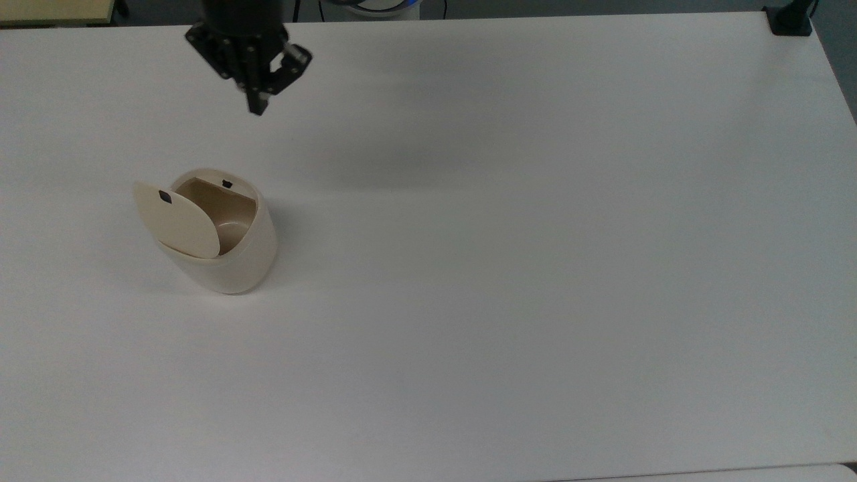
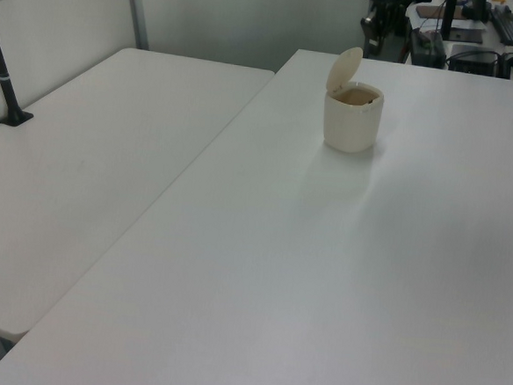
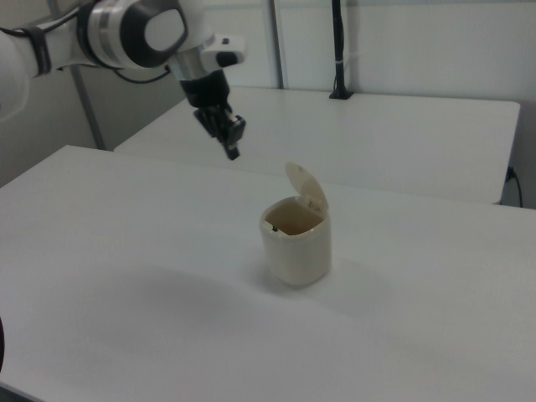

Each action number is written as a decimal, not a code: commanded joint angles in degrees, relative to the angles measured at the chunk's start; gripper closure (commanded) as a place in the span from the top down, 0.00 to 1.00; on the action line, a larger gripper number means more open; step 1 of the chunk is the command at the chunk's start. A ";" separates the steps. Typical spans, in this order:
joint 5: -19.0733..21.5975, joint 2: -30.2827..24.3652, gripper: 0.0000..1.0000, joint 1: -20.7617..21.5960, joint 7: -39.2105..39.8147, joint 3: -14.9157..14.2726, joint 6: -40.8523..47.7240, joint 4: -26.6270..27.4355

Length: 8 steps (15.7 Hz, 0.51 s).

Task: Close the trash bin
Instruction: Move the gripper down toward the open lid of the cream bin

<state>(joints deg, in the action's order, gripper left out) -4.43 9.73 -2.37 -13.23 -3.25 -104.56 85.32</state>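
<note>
The trash bin (image 1: 231, 264) is a small cream tub standing on the white table (image 1: 535, 268) toward the top view's left. Its flat lid (image 1: 177, 221) is hinged up, showing the tan inside and a black latch. In the left view the trash bin (image 2: 352, 120) stands far back with the lid (image 2: 344, 69) raised. My gripper (image 1: 257, 109) hangs shut and holds nothing, above the table and beyond the bin toward the top view's upper edge. The right view puts the gripper (image 3: 233, 153) up and to the left of the trash bin (image 3: 295, 243), well apart from the lid (image 3: 306, 191).
A black clamp (image 1: 790, 20) sits at the table's corner in the top view's upper right. A second white table (image 2: 82, 163) adjoins this one, with a black post (image 3: 337, 50) standing on it. Wide bare tabletop surrounds the bin.
</note>
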 commanded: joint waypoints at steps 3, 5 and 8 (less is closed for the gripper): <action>-0.40 3.53 0.02 -5.18 -8.29 0.09 -15.56 -1.47; -0.66 5.11 0.02 -7.11 -11.54 0.00 -22.32 -1.47; -0.84 7.22 0.02 -8.87 -14.10 0.00 -27.88 -1.47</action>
<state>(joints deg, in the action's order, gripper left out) -4.44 14.54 -9.70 -23.55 -3.37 -127.75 84.80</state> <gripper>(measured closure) 0.978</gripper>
